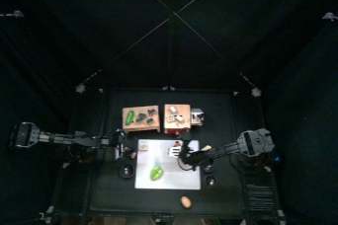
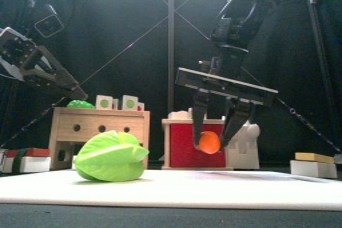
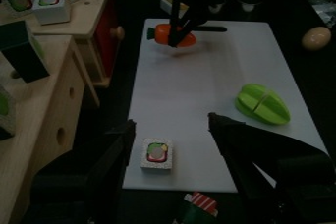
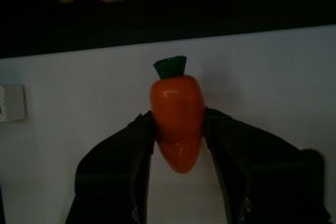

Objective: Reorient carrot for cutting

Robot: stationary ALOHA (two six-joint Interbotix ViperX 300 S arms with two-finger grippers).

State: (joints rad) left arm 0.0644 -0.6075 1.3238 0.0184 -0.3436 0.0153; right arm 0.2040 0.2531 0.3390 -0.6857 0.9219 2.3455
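The green vegetable (image 2: 110,159) lies near the front of the white board (image 2: 201,187), left of centre. Farther back and right, the right gripper (image 2: 214,130) hangs above the board, jaws clamped on the carrot (image 2: 209,141), held clear of the surface. The left gripper (image 3: 178,135) hovers at the left with its jaws apart. Wooden crates (image 2: 96,127) stand farthest back.

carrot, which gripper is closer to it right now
Right. The right gripper holds the carrot between its jaws above the white board. The left gripper hangs open well to the left of it, near the board's left edge.
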